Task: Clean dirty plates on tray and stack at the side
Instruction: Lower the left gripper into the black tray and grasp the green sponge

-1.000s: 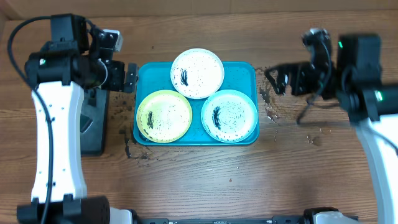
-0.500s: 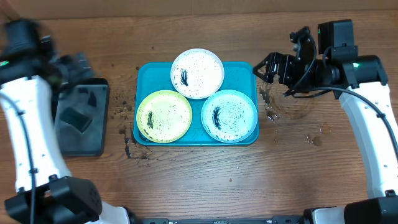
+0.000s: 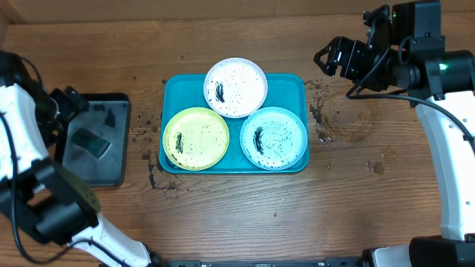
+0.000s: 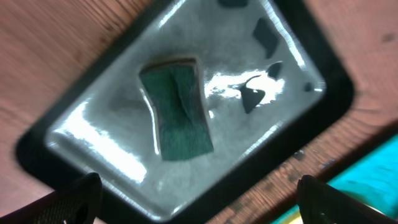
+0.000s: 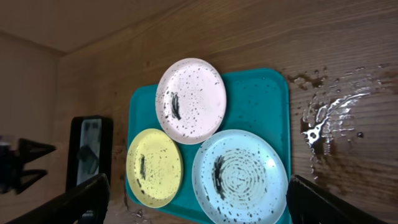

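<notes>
The turquoise tray (image 3: 289, 87) lies mid-table and holds three speckled plates: white (image 3: 235, 87) at the back, yellow-green (image 3: 195, 138) front left, light blue (image 3: 273, 138) front right. They also show in the right wrist view: tray (image 5: 258, 99), white (image 5: 190, 101), yellow-green (image 5: 154, 167), light blue (image 5: 241, 176). My right gripper (image 3: 332, 61) is open and empty, raised right of the tray; its fingertips (image 5: 198, 199) spread wide. My left gripper (image 3: 70, 100) is open and empty over a black-rimmed grey tray; its fingertips (image 4: 199, 199) spread wide.
The black-rimmed grey tray (image 3: 117, 159) left of the turquoise tray holds water and a green sponge (image 3: 87, 141); both show in the left wrist view, tray (image 4: 298, 124) and sponge (image 4: 180, 109). Water and dark specks (image 3: 320, 119) wet the wood right of the tray.
My left arm swung away to the far left, uncovering the grey tray, and now hangs over it. My right gripper shifted slightly toward the back of the table.
</notes>
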